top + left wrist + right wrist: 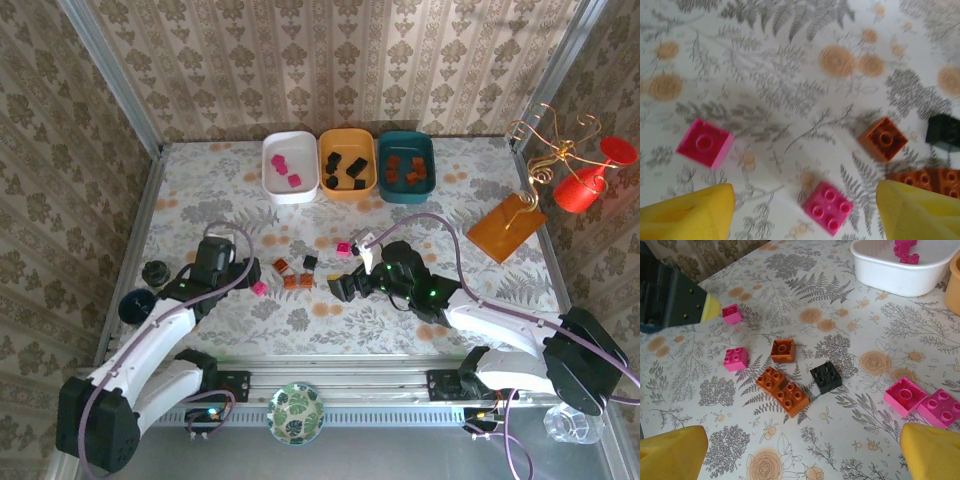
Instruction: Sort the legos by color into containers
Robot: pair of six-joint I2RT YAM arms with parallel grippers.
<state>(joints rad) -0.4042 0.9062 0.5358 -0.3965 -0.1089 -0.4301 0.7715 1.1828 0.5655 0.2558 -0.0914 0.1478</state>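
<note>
Three trays stand side by side at the middle of the counter's far edge. The white tray, the one nearest the left edge, holds a few pink bricks. The orange-yellow tray in the middle holds several black bricks. The teal tray, nearest the right edge, holds several orange-brown bricks.

More legos lie loose at mid-counter, outside any tray. A lone black brick sits just beside two four-stud orange-brown bricks, with an upside-down orange-brown brick near them. A four-stud pink brick and an upside-down pink brick lie toward the left edge. A pink pair lies side by side toward the right edge.

The left gripper hangs low over the counter, its fingers spread wide and grasping nothing; the four-stud pink brick lies on the counter between them. The right gripper faces the loose group from the right, fingers likewise released and empty.
</note>
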